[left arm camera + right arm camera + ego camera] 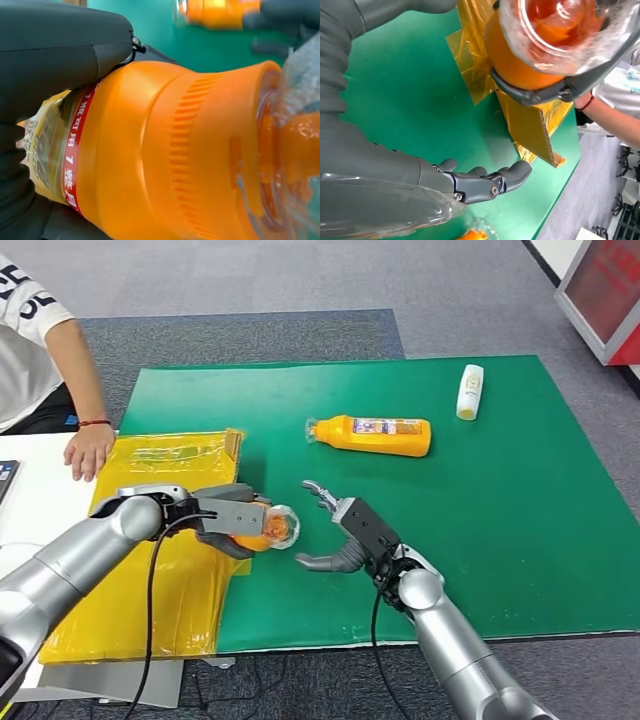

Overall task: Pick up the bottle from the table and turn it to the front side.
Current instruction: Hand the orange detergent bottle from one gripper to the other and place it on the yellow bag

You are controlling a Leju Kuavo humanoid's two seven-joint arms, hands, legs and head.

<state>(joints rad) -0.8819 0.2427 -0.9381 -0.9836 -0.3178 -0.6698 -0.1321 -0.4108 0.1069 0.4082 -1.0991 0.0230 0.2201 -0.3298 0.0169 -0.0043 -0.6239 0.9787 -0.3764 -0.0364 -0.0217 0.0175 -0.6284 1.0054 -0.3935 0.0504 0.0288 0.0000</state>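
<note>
Right robot hand (343, 530) was open, fingers spread, empty, just off the cap end. Left robot hand (226, 518) gripped the orange bottle (268, 530) sideways, lifted over the green surface (528, 520). Risk: the smooth body could slip during the turn or handover. Second bottle (371, 435) lay farther back

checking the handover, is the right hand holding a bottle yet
No, the right hand is open and empty; the left hand grips the orange bottle.
</note>
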